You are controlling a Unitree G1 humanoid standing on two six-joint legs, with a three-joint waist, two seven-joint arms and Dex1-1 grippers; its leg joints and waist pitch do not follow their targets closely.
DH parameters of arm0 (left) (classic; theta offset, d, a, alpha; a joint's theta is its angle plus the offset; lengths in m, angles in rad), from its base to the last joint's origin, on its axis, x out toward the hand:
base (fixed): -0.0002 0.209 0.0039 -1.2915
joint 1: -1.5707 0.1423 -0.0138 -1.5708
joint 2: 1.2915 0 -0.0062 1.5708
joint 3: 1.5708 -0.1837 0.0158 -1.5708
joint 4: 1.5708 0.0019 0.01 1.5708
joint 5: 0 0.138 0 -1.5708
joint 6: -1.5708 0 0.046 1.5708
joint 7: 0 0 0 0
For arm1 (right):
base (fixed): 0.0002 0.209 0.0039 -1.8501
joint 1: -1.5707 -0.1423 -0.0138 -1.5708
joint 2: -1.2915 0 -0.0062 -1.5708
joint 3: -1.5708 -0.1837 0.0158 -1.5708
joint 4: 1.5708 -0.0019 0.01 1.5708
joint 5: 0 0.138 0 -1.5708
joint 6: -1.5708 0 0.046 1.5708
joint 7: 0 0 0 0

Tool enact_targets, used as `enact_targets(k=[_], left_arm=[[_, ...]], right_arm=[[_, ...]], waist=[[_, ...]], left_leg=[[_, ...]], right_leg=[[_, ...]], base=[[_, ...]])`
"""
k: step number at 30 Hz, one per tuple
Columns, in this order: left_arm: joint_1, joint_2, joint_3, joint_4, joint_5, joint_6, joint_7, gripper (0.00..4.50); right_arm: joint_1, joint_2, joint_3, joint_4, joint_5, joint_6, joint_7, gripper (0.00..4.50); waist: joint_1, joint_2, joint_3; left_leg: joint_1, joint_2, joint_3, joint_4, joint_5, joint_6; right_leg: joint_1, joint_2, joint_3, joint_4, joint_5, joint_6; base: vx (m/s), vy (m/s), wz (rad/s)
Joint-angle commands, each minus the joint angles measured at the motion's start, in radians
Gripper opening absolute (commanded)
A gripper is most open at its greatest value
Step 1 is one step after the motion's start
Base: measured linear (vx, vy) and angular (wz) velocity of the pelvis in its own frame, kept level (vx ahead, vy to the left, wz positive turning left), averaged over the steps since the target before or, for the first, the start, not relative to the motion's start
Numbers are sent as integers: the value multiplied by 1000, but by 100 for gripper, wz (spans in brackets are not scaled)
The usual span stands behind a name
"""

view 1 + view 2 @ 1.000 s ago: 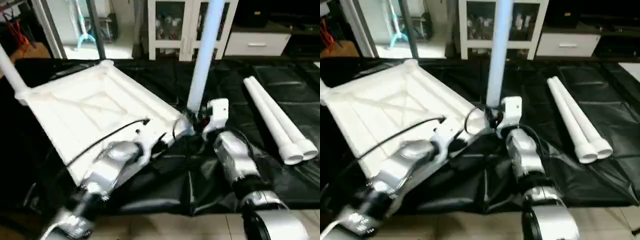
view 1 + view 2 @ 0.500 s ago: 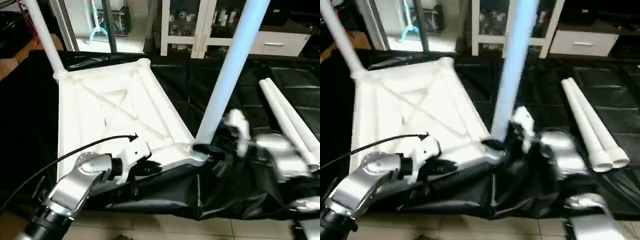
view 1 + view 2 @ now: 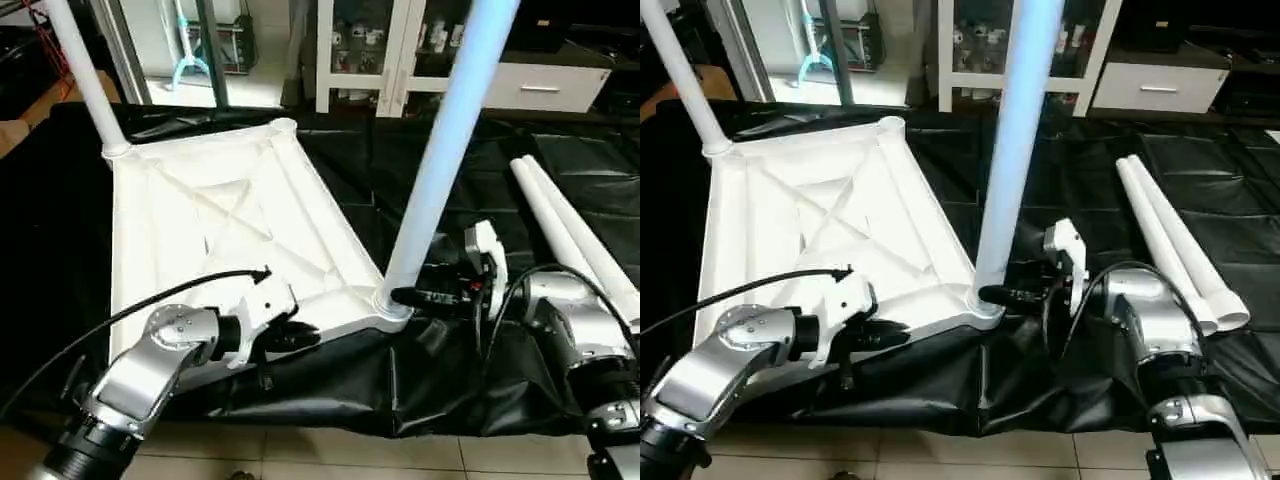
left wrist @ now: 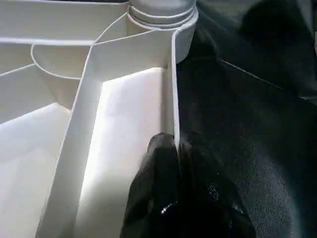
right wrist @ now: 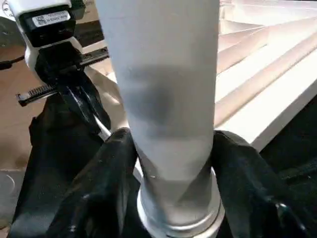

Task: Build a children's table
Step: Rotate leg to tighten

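On black sheet: one tabletop (image 3: 210, 230), two legs socketed, two loose; both jaws pinching.

tabletop (image 3: 200, 230) — white, X-ribbed | legs (image 3: 570, 235) — white | sheet (image 3: 450, 160) — black | forearms (image 3: 150, 365) — silver

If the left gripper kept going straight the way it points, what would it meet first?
The left gripper is shut on the near rim of the white plastic ribbed tabletop and points along it. Straight on, it would probably first meet the corner socket holding the upright white tubular leg.
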Motion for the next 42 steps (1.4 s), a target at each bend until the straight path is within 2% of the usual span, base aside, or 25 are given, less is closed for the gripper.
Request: enact_targets(k=[1,4,9,10,11,14,17,18,19,20,22,24,27,29,30,31,32,34,35,36,37,39,40,41,42], left_arm=[[-18,-6,5,-22,-27,-18,-12,0],[-21,-7,4,-22,-27,-17,-13,0],[-27,-13,7,-15,-18,-14,-3,0],[-33,-17,8,-10,-15,-8,4,0],[-37,-20,8,-6,-12,-3,10,0],[-82,-60,13,48,29,49,100,0],[-182,-185,47,180,104,147,341,0],[-204,-218,55,208,115,166,394,0],[-230,-260,56,242,127,182,447,0],[-230,-260,56,242,127,182,447,0],[-253,-309,40,262,133,190,475,0],[-269,-358,-2,272,143,181,466,0],[-271,-372,-36,274,155,155,444,0],[-249,-335,-47,252,143,124,397,0],[-210,-267,-50,209,117,74,308,0],[-196,-244,-50,192,106,59,274,0],[-179,-219,-49,172,96,41,240,0],[-116,-143,-45,92,42,-20,107,0],[-112,-138,-45,87,38,-22,98,0],[-63,-66,-48,27,8,-15,1,0],[-46,-41,-46,10,-1,-14,-26,0],[-31,-20,-42,-4,-8,-13,-45,0],[-13,-1,-26,-12,-24,-15,-53,0],[-11,2,-22,-11,-26,-19,-51,0],[-11,2,-22,-11,-26,-19,-50,0]], right_arm=[[-1,16,12,-3,5,-1,2,204],[-10,23,9,23,-17,-29,-40,195],[-9,42,-5,32,-42,-48,-105,190],[-16,50,-13,50,-53,-61,-142,189],[-24,56,-19,66,-63,-70,-177,189],[-69,113,-63,169,-102,-90,-441,188],[-106,206,-106,273,-124,-84,-779,187],[-111,231,-115,293,-125,-80,-854,187],[-120,273,-137,322,-114,-79,-953,187],[-120,273,-137,322,-114,-79,-953,187],[-131,334,-168,357,-82,-82,-1030,187],[-143,397,-161,386,-85,-114,-1058,187],[-164,433,-163,409,-81,-148,-1040,187],[-177,420,-152,386,-79,-178,-954,187],[-165,372,-122,318,-64,-193,-752,187],[-159,352,-111,293,-61,-196,-686,187],[-151,327,-98,269,-63,-195,-632,222],[-127,243,-76,199,-43,-152,-469,257],[-125,237,-75,195,-42,-148,-459,263],[-97,151,-36,133,-36,-103,-304,275],[-83,115,-19,104,-33,-92,-239,286],[-64,76,-4,66,-25,-77,-172,300],[-37,1,5,3,-3,-21,-73,308],[-32,-16,4,-9,-1,-9,-53,319],[-32,-17,3,-9,-1,-9,-52,319]], waist=[[-3,-7,-57],[-5,-5,-56],[-11,-6,-55],[-13,-2,-56],[-14,-3,-57],[-24,-1,-58],[-32,1,-59],[-29,-2,-62],[-29,3,-62],[-29,3,-62],[-30,-2,-63],[-33,0,-62],[-33,2,-59],[-35,2,-59],[-36,0,-59],[-35,-1,-62],[-34,0,-63],[-32,-4,-64],[-30,-3,-62],[-29,2,-62],[-24,2,-62],[-10,4,-57],[-5,4,-58],[6,1,-57],[8,0,-57]], left_leg=[[32,22,-3,-64,-109,85],[33,23,-4,-67,-133,67],[32,22,-5,-68,-136,62],[33,21,-5,-68,-129,60],[33,21,-4,-67,-125,58],[35,19,-4,-68,-109,41],[37,19,-4,-66,-85,27],[36,17,-5,-65,-82,26],[35,16,-4,-65,-81,27],[35,16,-4,-65,-81,27],[31,15,-5,-65,-83,37],[30,17,-4,-65,-101,48],[32,19,-7,-71,-148,30],[31,19,-9,-72,-165,25],[30,18,-8,-72,-168,31],[24,19,-10,-66,-141,55],[25,18,-9,-65,-127,64],[26,18,-9,-61,-95,88],[25,20,-9,-63,-94,100],[32,22,-7,-64,-105,101],[34,24,-9,-63,-104,101],[37,25,-4,-65,-103,99],[39,25,-4,-65,-110,96],[42,29,-4,-65,-112,91],[38,28,-2,-66,-103,87]], right_leg=[[26,-30,21,-70,123,-294],[25,-31,21,-72,99,-292],[26,-31,22,-73,87,-289],[26,-31,22,-72,96,-289],[25,-31,22,-71,101,-291],[24,-31,23,-69,114,-297],[24,-31,24,-66,155,-307],[29,-32,23,-67,154,-303],[28,-33,24,-67,164,-299],[28,-33,24,-67,164,-299],[32,-34,23,-69,184,-289],[30,-37,24,-71,175,-289],[30,-34,21,-78,112,-276],[31,-34,21,-78,106,-269],[32,-32,21,-78,113,-270],[40,-33,20,-73,166,-271],[38,-32,20,-70,192,-274],[38,-31,19,-67,235,-282],[38,-31,18,-66,230,-287],[33,-29,18,-67,210,-294],[34,-29,16,-68,205,-294],[26,-25,17,-67,188,-292],[28,-23,16,-68,180,-291],[27,-25,17,-69,172,-286],[28,-26,18,-66,176,-288]], base=[[0,0,0],[0,0,0],[0,0,0],[0,0,0],[0,0,0],[0,0,0],[0,0,0],[0,0,0],[0,0,0],[0,0,0],[0,0,0],[0,0,0],[0,0,0],[0,0,0],[0,0,0],[0,0,0],[0,0,0],[0,0,0],[0,0,0],[0,0,0],[0,0,0],[0,0,0],[0,0,0],[0,0,0],[0,0,0]])
